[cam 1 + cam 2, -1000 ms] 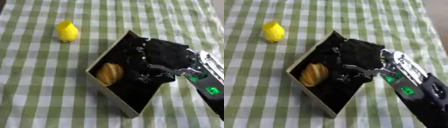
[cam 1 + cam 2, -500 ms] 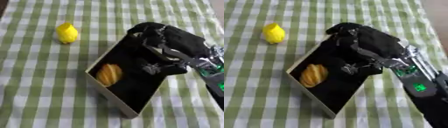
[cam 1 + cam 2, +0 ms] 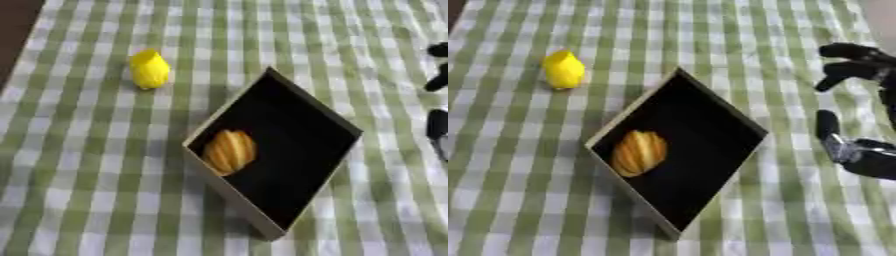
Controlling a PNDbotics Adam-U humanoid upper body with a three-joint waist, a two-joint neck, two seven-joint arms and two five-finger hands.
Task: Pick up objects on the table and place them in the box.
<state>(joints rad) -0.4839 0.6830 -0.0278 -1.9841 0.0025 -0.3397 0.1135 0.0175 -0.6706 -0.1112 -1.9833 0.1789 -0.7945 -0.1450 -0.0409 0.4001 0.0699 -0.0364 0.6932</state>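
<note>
Once over box (image 3: 710, 120), right hand (image 3: 859, 150) withdrawn.

Box (image 3: 710, 150) holds orange object (image 3: 639, 152); yellow object (image 3: 563, 70) outside.

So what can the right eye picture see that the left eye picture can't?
Only the right eye view shows most of the robot's right hand, fingers spread, out past the box. The left eye view adds a dark strip at its top left corner and catches just the fingertips at its right edge. Both show the black box with the orange thing inside, the yellow thing beside it, and the green checked cloth.
</note>
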